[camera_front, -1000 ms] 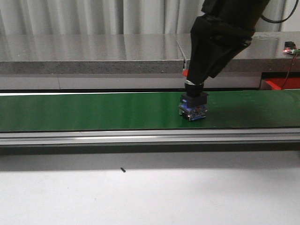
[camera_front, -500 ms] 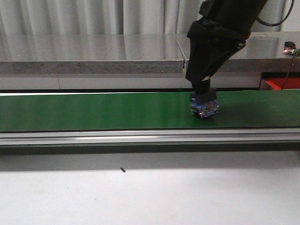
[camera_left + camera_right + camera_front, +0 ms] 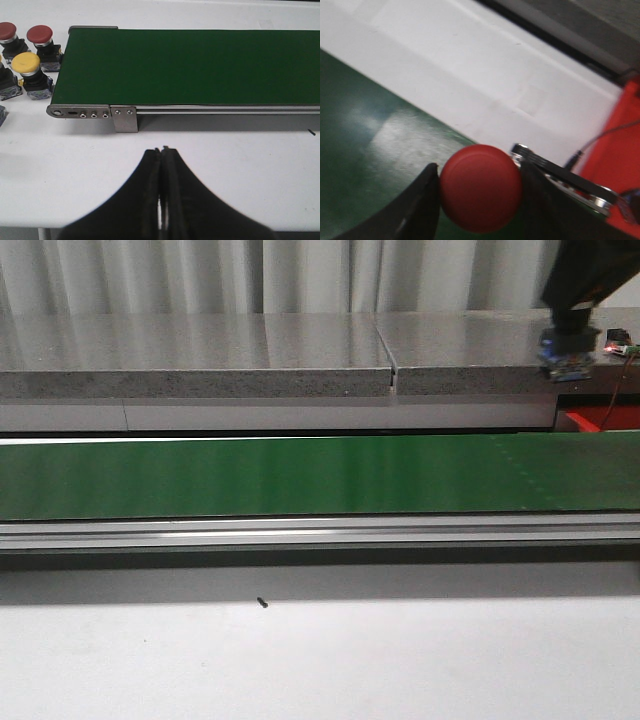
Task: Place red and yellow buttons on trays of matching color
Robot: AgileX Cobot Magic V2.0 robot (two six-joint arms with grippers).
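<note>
My right gripper (image 3: 480, 187) is shut on a red button (image 3: 481, 187), its round cap squeezed between the two black fingers. In the front view that gripper (image 3: 567, 352) hangs high at the far right with the button's blue-grey base (image 3: 566, 358) below it, above the belt's right end. A red tray (image 3: 604, 419) shows at the right edge, also as a red tray (image 3: 620, 145) in the right wrist view. My left gripper (image 3: 161, 150) is shut and empty over the white table. Two red buttons (image 3: 40, 36) and a yellow button (image 3: 26, 64) stand beside the belt's end.
A long green conveyor belt (image 3: 300, 475) runs across the table, with a metal rail (image 3: 300, 532) along its front. Behind it stands a grey stone ledge (image 3: 200, 355). A small circuit board with a red wire (image 3: 620, 345) lies at the far right.
The right arm has lifted the red button off the belt and carried it up and to the right, from mid-belt to the frame's upper right corner.
</note>
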